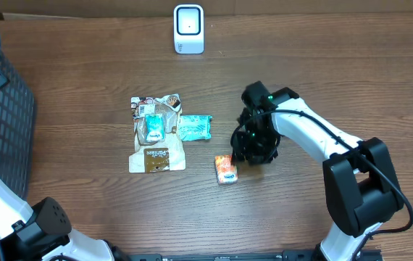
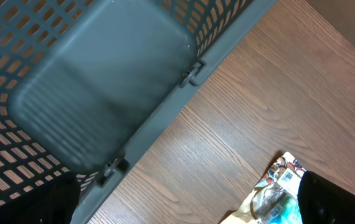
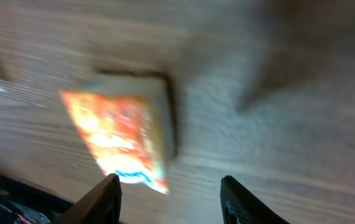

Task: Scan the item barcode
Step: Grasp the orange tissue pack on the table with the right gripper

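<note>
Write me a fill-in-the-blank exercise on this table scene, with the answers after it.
1. The upright scanner is ____ in colour.
2. The right pincer hovers beside the ____ packet.
3. The left wrist camera looks into a grey plastic ____.
Missing words: white; orange; basket.

Table (image 1: pixel 322 65): mid-brown, fine wood-grain streaks.
Scanner (image 1: pixel 188 29): white casing, dark-framed pale window.
Basket (image 1: pixel 7 109): dark grey, open square-lattice walls, smooth solid base.
Small packet (image 1: pixel 225 169): orange and red, white patches, blue strip at one end.
Flat packet (image 1: pixel 194 127): teal, white print.
Large pouch (image 1: pixel 156 138): brown and cream, photo print, white barcode label, teal patch.
Right arm (image 1: pixel 304 127): white shell, black joints, green light.
Right gripper fingers (image 3: pixel 106 198): black.
</note>
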